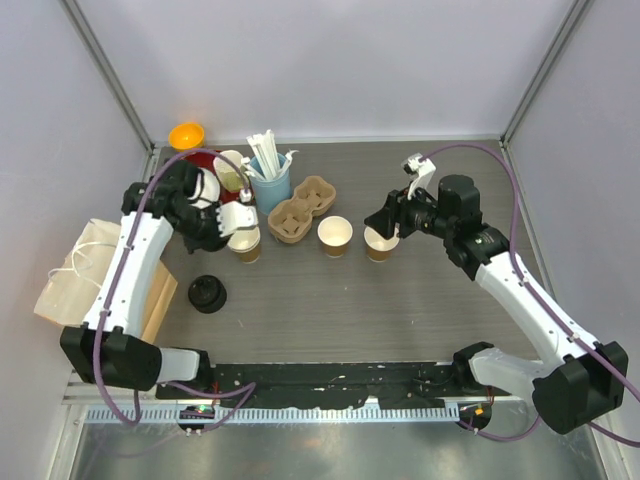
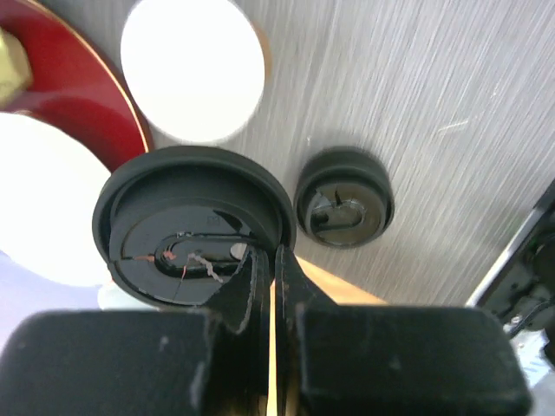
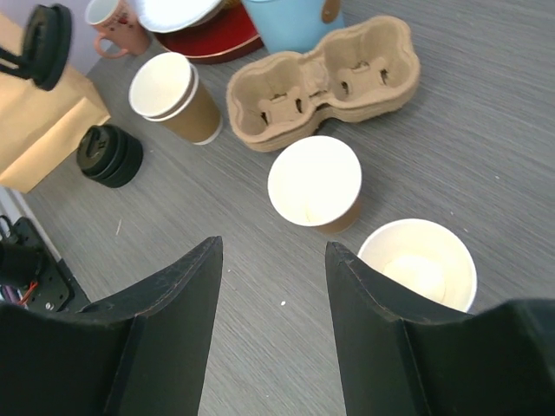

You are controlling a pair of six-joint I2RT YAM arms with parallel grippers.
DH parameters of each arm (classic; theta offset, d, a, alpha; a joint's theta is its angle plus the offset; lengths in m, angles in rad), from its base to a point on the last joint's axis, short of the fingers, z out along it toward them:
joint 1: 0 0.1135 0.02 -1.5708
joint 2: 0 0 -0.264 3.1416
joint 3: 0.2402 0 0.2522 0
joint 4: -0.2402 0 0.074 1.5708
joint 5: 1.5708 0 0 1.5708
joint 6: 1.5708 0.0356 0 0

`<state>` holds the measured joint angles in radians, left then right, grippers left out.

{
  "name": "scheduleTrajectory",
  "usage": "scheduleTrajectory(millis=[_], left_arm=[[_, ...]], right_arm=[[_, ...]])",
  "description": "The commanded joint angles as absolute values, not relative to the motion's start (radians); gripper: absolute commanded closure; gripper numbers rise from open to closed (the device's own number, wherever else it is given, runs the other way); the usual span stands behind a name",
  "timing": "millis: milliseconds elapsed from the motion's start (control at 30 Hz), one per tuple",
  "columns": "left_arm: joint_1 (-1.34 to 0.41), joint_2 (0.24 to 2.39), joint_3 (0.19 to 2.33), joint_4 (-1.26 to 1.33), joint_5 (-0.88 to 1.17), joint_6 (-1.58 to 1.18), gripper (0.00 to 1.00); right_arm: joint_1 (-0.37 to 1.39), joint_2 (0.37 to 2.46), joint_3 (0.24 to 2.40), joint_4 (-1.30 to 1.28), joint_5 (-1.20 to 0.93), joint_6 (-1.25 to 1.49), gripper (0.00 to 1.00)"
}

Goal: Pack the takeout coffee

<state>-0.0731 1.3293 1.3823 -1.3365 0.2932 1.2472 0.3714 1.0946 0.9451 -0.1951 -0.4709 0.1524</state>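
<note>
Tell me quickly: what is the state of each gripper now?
Left gripper: shut, pinching the rim of a black lid.
Right gripper: open, holding nothing.

Kraft cups [image 1: 335,236] upright, lidless, black lids [image 1: 207,293] stacked, one lid [image 2: 186,217] gripped

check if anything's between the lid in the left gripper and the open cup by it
Nothing visible. The left gripper holds the black lid; only bare table shows between it and the open paper cup. Spare lids sit aside.

Likely a robotics lab cell, plain white walls [image 1: 330,60], metal framing [image 1: 108,68], grey table [image 1: 400,310], cabled arms [image 1: 128,270]
</note>
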Motion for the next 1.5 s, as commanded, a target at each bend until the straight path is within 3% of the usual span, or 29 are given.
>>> scheduleTrajectory(millis=[0,133,367,567,867,1467], left_arm=[[-0.3,1.319,1.494,-1.387,0.266,0.746,1.0],[-0.547,1.452,1.595,-1.376,0.17,0.533,1.0],[-0.673,1.851,1.998,-1.425,0.103,0.383,1.0],[-0.736,2.026,2.209,-1.394,0.078,0.376,1.0],[-0.759,2.172,2.325,-1.381,0.165,0.371,1.0],[-0.782,2.275,2.341,-1.365,0.207,0.348,1.0]], right_arm=[[0.377,1.129,1.026,-0.233,-0.353,0.173,0.44],[0.362,1.146,1.04,-0.259,-0.263,0.202,0.44],[0.319,1.114,1.031,-0.288,-0.189,0.218,0.43],[0.241,1.1,1.042,-0.347,-0.164,0.221,0.43],[0.215,1.12,1.049,-0.348,-0.179,0.219,0.43],[0.212,1.108,1.04,-0.35,-0.183,0.203,0.43]])
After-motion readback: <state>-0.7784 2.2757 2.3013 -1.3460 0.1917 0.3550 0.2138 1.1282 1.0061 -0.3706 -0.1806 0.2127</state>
